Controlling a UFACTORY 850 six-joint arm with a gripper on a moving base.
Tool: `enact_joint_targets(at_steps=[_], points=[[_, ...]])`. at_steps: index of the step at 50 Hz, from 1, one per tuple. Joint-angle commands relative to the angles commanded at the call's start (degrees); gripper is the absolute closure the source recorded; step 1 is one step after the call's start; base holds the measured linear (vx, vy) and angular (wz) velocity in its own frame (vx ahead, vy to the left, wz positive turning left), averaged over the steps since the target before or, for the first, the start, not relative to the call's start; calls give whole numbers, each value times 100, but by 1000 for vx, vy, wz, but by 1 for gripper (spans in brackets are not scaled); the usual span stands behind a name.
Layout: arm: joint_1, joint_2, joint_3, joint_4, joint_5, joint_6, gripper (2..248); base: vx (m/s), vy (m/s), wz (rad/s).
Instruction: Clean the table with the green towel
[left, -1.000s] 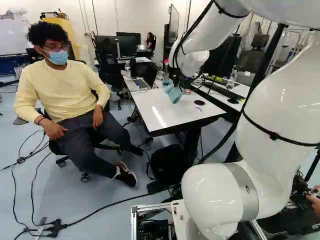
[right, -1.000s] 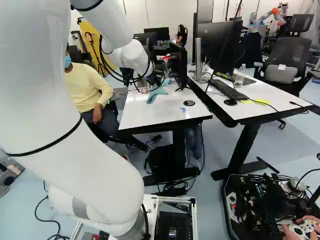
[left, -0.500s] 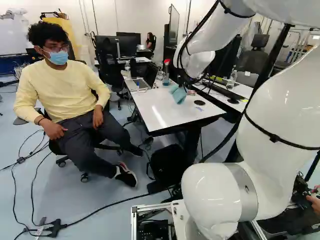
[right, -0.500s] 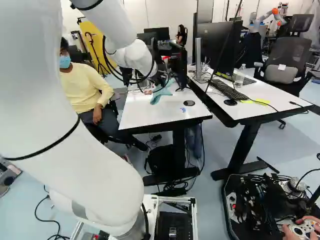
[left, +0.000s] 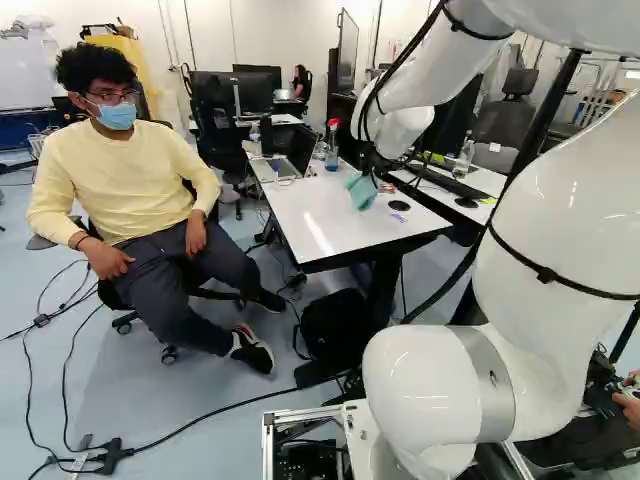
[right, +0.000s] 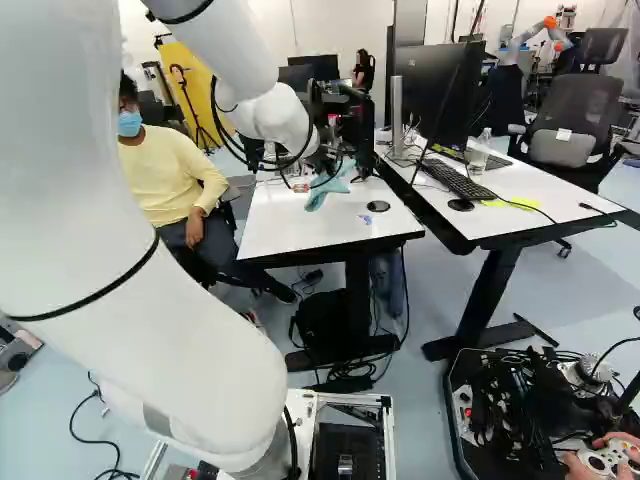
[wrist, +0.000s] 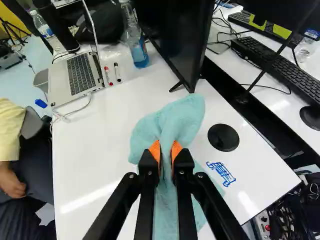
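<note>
Towel (wrist: 187, 112) of soft teal-green cloth, pinched in a narrow gap between the two fingers of the black gripper (left: 371, 160), over the white table (wrist: 90, 150).
One cloth, bunched into a long fold between two ridged orange pads (wrist: 176, 150), fans out in rounded, rumpled lobes ahead of them and trails back beneath the fingers; whether its underside touches the smooth, glossy tabletop is hard to judge from here. Around it on that top: one flat black disc (wrist: 223, 137), one patch of blue marks (wrist: 221, 173), one thin silver laptop (wrist: 75, 77), two slim markers (wrist: 117, 72), one clear plastic bottle (wrist: 138, 50) of blue liquid, and one flat black monitor (wrist: 175, 40). Two black keyboards (wrist: 282, 67) lie on the neighbouring desk (wrist: 265, 107).
</note>
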Motion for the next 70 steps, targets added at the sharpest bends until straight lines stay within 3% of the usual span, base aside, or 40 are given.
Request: enact_joint_targets(at_steps=[41,70], points=[[-45,-477,83,0,692,0,205,0,0,0],[-156,-745,181,0,825,0,205,0,0,0]])
